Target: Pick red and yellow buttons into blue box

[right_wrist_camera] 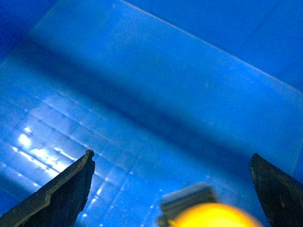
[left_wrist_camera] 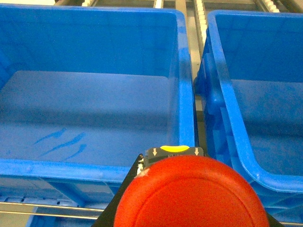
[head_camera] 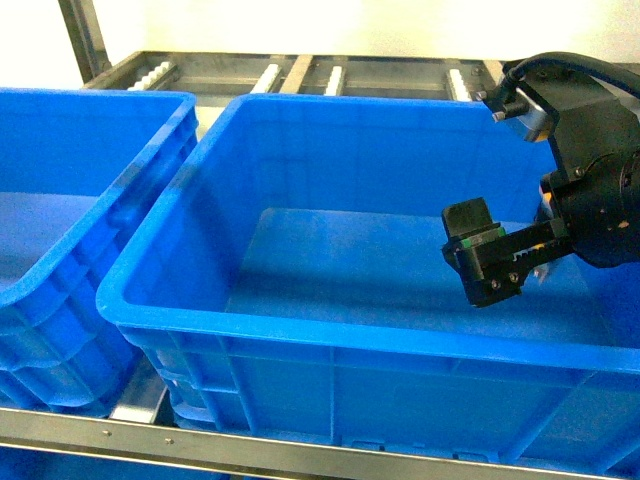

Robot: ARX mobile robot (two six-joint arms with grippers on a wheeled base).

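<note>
Red button (left_wrist_camera: 189, 198) fills the 6 o'clock edge of my left wrist view, its round cap right up against the lens, with a dark base and a yellow label with small arrows showing just past it at 12 o'clock. A dark sliver at the cap's 8 o'clock is all I get of the left gripper (left_wrist_camera: 111, 210), and I cannot tell how its fingers stand. Past the cap, two blue crates sit side by side, and the cap lines up roughly with the gap between them.

On the right wrist view the yellow button (right_wrist_camera: 213, 216) sits blurred at 6 o'clock with a grey part at its 10 o'clock. The fingers (right_wrist_camera: 61, 196) of that hand are spread wide at 8 and 4 o'clock, and the cap touches neither. Under them is only the smooth floor of the blue box (right_wrist_camera: 156, 94), with light glinting at 9 o'clock.

From the head camera the right gripper (head_camera: 490, 265) hangs inside the blue box (head_camera: 330, 340) at its 3 o'clock side, above the floor, with a dark blocky piece (head_camera: 467, 218) riding at the fingers' 11 o'clock. I see only a bit of yellow from here. A second blue crate (head_camera: 90, 200) stands just beside the box at 9 o'clock. Both rest on a metal shelf rail (head_camera: 200, 440) running along 6 o'clock. White rollers (head_camera: 270, 78) lie in the rack at 12 o'clock, behind the crates.
</note>
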